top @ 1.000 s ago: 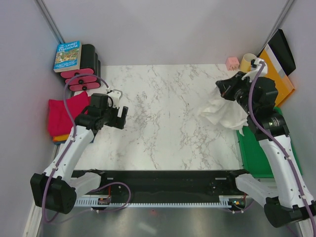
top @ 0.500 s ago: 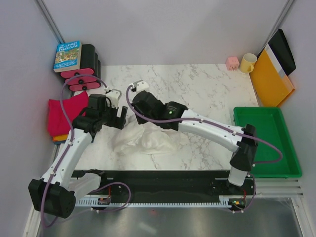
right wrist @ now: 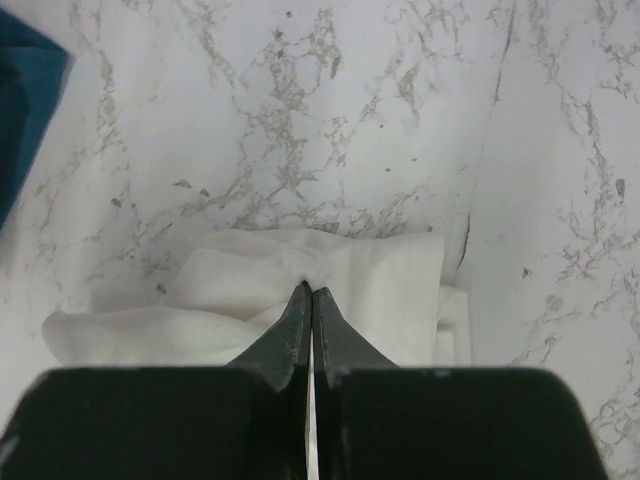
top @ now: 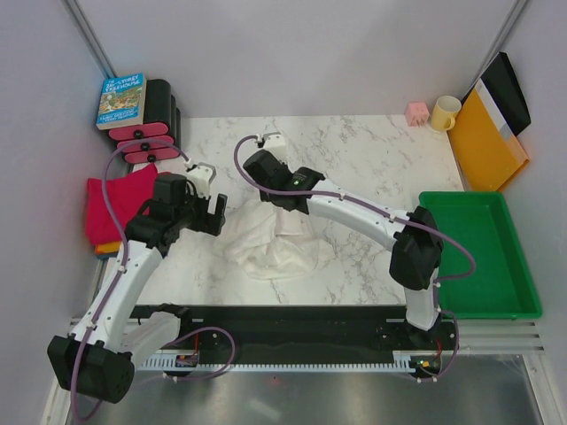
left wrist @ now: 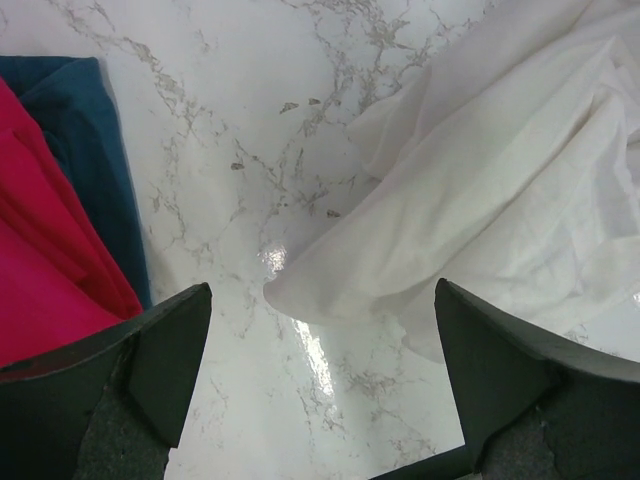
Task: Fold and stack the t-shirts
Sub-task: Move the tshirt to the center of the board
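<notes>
Nearest to my bases lies the cream-white shirt (top: pixel 270 243), a crumpled heap on the marble surface (top: pixel 354 159), just left of centre and not spread out at all. My left gripper (left wrist: pixel 322 290) hangs over its left edge with the jaws wide apart and nothing between them; a loose lobe of the cloth lies right under the gap. A little further out, my right gripper (right wrist: pixel 310 292) is clamped tight on a small pucker of that same shirt at its far side, with my right arm stretched across the surface to get there.

Off to the left, beside my left arm, sits the folded pile: the pink shirt (top: pixel 115 199) on top, a sliver of the orange shirt (top: pixel 108 248) below it and the blue shirt (left wrist: pixel 95 150) showing at its edge. To the right stands the green tray (top: pixel 478 257), and at the back the book (top: pixel 121 99) and the mug (top: pixel 446 112).

What worries me is the right-hand pinch. It is only a thin fold, so if I lift or pull to open the shirt, the cloth could slide out and drop back into a heap. If my left gripper closes where it hangs, it may catch several layers instead of one hem, and then the shirt will never lay flat. My two wrists are also close together, so a careless spread could knock them together or snag a cable. Pulling leftward could nudge the folded pile.
</notes>
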Available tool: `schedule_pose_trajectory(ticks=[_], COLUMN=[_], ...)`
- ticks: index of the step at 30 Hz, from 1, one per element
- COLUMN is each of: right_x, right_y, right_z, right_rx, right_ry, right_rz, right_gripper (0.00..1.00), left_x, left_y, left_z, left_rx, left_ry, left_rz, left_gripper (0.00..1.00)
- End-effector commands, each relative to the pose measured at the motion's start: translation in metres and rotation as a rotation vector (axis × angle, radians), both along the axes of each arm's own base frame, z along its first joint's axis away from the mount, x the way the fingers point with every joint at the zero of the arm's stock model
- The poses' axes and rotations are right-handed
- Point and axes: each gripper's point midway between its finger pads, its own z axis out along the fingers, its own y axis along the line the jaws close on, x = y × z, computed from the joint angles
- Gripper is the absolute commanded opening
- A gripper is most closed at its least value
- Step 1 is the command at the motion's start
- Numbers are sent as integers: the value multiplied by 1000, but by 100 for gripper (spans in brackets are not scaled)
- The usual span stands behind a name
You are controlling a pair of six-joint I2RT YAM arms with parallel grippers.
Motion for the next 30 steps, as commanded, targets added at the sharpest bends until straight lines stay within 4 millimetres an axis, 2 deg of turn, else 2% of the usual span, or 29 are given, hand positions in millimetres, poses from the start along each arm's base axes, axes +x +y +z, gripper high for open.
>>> schedule_pose_trajectory(ticks=[1, 6, 8, 11, 12, 15, 17, 19, 25, 27, 30], right_x=[22, 22, 29, 36, 39, 43, 46, 51, 56, 58, 60], right_y=[-25, -36, -49, -70, -74, -83, -92, -97, -92, -91, -85], right_z=[-9, -23, -23, -35, -36, -40, -42, -42, -45, -46, -45], right_rx=[24, 0, 18, 36, 42, 18, 14, 30, 30, 32, 42], right_ry=[0, 9, 16, 48, 50, 51, 49, 52, 59, 61, 67], right_rz=[-106, -131, -176, -221, -225, -230, -259, -274, -248, -245, -230], right_gripper=[0, 0, 0, 0, 0, 0, 0, 0, 0, 0, 30], left_x=[-1, -5, -8, -10, -11, -4, 2, 4, 6, 9, 18], left_y=[-11, -29, -37, -39, -37, -33, -29, -28, -34, -37, -41], left_z=[-8, -27, -35, -56, -66, -78, -81, -89, -88, -85, -78], left_rx=[-35, -71, -55, -22, -12, 16, 28, 31, 10, 2, -9], left_ry=[20, 102, 128, 181, 209, 241, 246, 281, 284, 282, 268], left_rz=[-58, -162, -214, -247, -244, -211, -171, -151, -167, -180, -184], left_gripper=[100, 98, 97, 96, 94, 88, 82, 82, 81, 85, 91])
